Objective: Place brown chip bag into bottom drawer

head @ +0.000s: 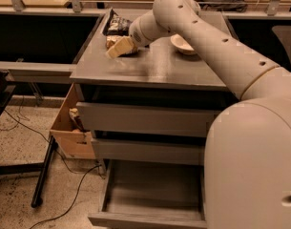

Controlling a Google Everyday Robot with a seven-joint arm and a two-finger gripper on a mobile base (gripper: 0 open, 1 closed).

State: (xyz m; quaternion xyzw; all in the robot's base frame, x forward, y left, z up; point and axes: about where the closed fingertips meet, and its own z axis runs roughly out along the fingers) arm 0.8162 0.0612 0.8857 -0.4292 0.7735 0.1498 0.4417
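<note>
Camera view: gripper [124,46] is down at the back of the cabinet top [150,73], at the end of the arm [207,46], which reaches in from the near side. It sits right at the bag [112,42], touching or overlapping it. Can't tell whether it's wide, narrow, or clamped on the bag; that part is hidden by the wrist and the bag itself.

Bag lies on the top, partly under the gripper's tip, not lifted clear as far as I can see. Judgement: this is the grasp step, with the arm angled low so it can take the crumpled foil from the side.

Just beyond the gripper is a dark chip bag [117,25], close enough to get nudged. That's the risk. Bowl [183,44] sits to the wrist's other side, apart from the bag.

Straight down from the gripper, two upper drawers [145,119] are slightly open. Bottom drawer [145,219] is pulled out below them, open and ready to take the drop. Carry needs a lift, then a move outward past the cabinet edge and well down.

Cardboard box [71,140] stands on the floor beside the cabinet, off the path.
</note>
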